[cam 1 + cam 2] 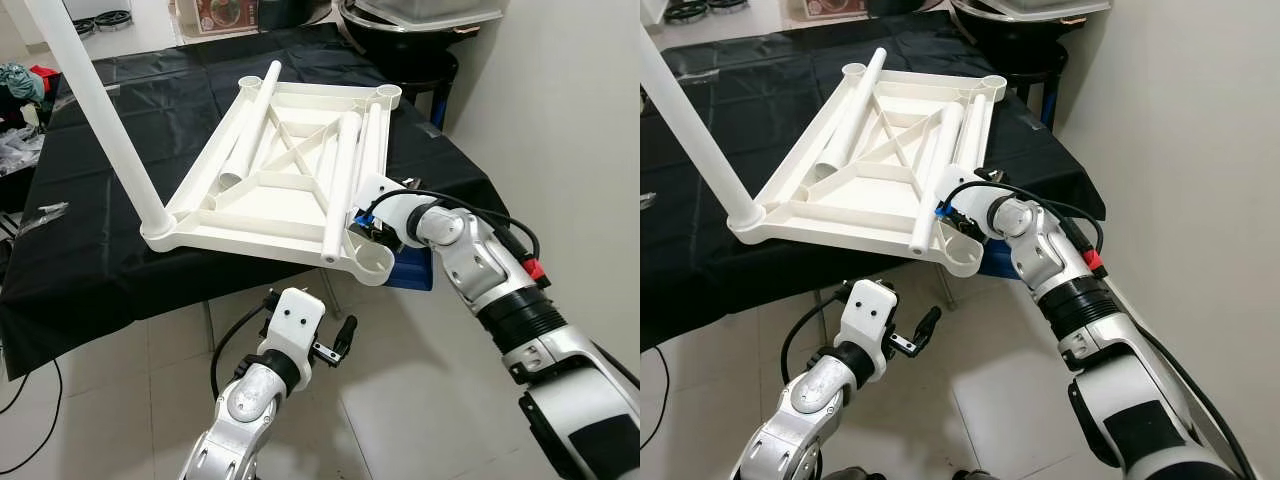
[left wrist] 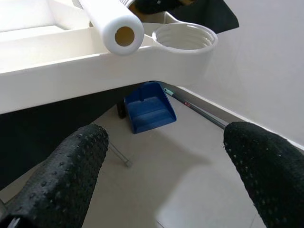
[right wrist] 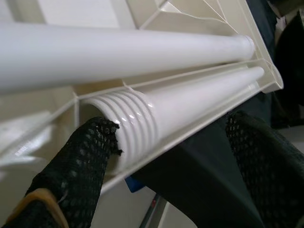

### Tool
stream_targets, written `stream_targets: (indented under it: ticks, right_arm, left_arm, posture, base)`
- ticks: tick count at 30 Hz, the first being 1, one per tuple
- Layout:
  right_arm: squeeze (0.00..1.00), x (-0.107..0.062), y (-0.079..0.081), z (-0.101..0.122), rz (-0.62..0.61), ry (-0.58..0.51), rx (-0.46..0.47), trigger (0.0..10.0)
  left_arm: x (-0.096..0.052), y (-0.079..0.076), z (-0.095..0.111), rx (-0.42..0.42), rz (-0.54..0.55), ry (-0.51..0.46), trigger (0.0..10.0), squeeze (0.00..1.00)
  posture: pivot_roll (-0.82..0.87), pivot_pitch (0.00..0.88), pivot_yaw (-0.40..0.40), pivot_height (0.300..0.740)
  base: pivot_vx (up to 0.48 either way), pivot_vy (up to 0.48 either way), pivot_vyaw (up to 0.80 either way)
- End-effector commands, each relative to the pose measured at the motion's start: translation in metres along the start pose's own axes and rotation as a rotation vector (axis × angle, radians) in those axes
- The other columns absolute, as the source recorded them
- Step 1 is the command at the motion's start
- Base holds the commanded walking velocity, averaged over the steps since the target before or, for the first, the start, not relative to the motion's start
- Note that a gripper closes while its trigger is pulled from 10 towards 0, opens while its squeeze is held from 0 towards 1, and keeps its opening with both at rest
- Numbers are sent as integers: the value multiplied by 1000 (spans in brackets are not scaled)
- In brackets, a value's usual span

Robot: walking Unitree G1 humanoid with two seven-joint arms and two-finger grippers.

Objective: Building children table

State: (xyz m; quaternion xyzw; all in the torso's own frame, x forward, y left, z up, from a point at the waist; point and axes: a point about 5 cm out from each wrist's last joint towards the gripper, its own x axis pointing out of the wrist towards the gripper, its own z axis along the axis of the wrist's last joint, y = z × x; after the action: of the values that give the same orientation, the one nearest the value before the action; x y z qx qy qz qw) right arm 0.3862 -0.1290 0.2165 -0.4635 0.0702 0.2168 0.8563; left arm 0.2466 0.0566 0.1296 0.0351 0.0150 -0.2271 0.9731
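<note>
The white plastic table top [image 1: 240, 238] lies upside down on a black-covered table [image 1: 90, 260]. One white leg [image 1: 100, 100] stands screwed into its front left corner. Loose legs rest on the underside: one left of the middle, one right of it, its end sticking out past the front rim, and one along the right edge [image 1: 372, 150]. My right gripper [image 3: 171, 137] is at the front right corner beside the empty socket [image 1: 372, 262]. It is open, one finger [image 3: 90, 156] by that leg's threaded end [image 3: 128, 128], the other outside the rim. My left gripper [image 2: 166, 156] hangs open and empty below the front edge.
A blue dustpan [image 2: 149, 107] and a broom handle [image 2: 199, 110] lie on the tiled floor under the table's right corner. A white wall [image 1: 560, 120] runs close along the right. A dark round tub [image 1: 400, 40] stands behind the table.
</note>
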Motion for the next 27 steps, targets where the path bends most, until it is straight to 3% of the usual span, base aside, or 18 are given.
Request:
stream_targets:
  ticks: [1, 10, 27]
  right_arm:
    - [0, 3, 7, 4, 12, -12, -28, 10000]
    - [0, 8, 9, 8, -8, -14, -51, 10000]
    - [0, 8, -16, -4, -106, 42, -124, 10000]
  left_arm:
    - [-2, -1, -1, -5, 4, 11, 10000, 0]
    - [-2, -2, 0, -8, 5, 7, 10000, 0]
    - [-3, -4, 2, -19, 6, 3, 10000, 0]
  posture:
    - [104, 176, -48, 740]
    - [104, 180, -52, 740]
    - [101, 190, -58, 740]
  base:
    - [0, 0, 0]
    - [0, 0, 0]
    - [0, 0, 0]
